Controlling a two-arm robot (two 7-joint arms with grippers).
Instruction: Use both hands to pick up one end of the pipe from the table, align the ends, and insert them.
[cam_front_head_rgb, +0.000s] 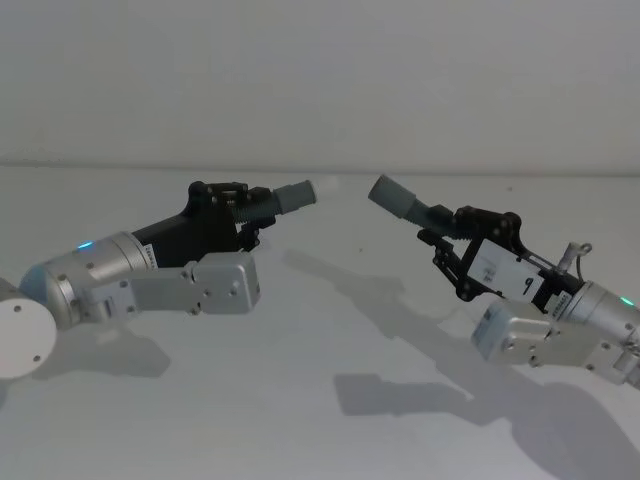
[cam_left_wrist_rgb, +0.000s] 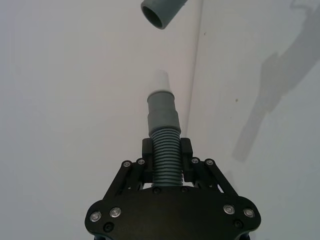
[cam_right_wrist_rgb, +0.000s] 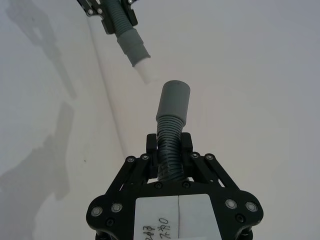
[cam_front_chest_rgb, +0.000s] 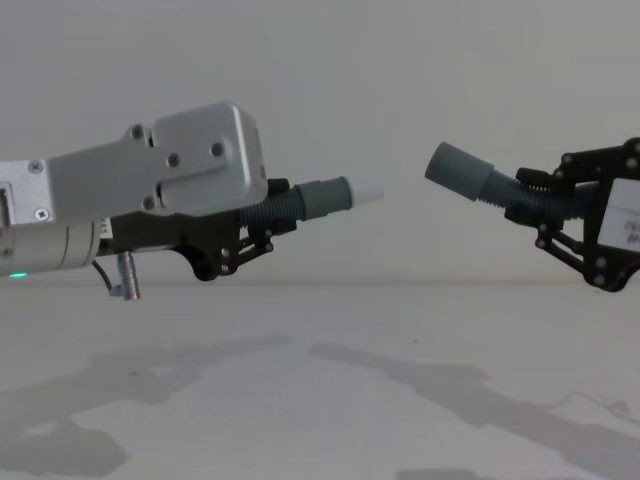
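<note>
Above the table (cam_front_head_rgb: 330, 420), the white-tipped hose (cam_front_head_rgb: 287, 198) is clamped in the left gripper (cam_front_head_rgb: 245, 208) and the socket hose (cam_front_head_rgb: 398, 198) in the right gripper (cam_front_head_rgb: 445, 228), facing each other, not touching.

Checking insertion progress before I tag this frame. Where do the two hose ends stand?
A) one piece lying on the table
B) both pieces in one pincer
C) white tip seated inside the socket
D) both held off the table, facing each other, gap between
D: the left pincer grips the white-tipped hose piece and the right pincer grips the socket hose piece. Both are above the table, with a clear gap between the ends.
</note>
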